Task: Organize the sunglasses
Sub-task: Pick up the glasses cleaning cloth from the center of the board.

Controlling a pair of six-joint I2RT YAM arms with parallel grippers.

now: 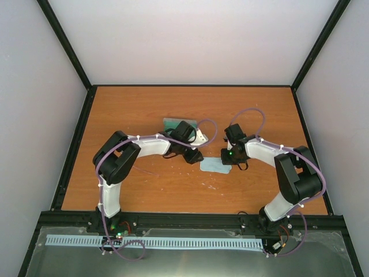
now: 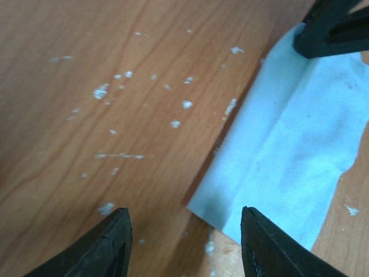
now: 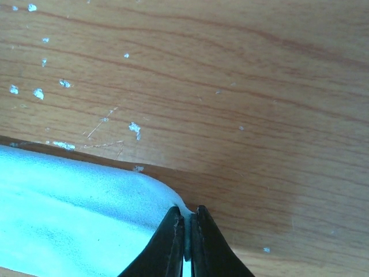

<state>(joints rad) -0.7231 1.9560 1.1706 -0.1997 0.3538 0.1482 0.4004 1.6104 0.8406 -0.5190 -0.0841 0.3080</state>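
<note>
The sunglasses are not in any view. A light blue-grey cloth (image 1: 214, 167) lies on the wooden table between my two grippers. My right gripper (image 1: 232, 162) is shut on a corner of the cloth (image 3: 69, 219); in the right wrist view the fingertips (image 3: 186, 214) pinch the cloth's edge, which lifts off the table. My left gripper (image 1: 194, 156) is open and empty just left of the cloth; in the left wrist view (image 2: 184, 216) the cloth's near corner (image 2: 288, 150) lies between and ahead of the jaws. The right gripper's fingers (image 2: 331, 29) show at the cloth's far edge.
The grey case with teal lining (image 1: 172, 123) sits behind my left wrist, mostly hidden by the arm. The table (image 1: 144, 190) has white scuff marks. Black frame rails line its edges, with grey walls around.
</note>
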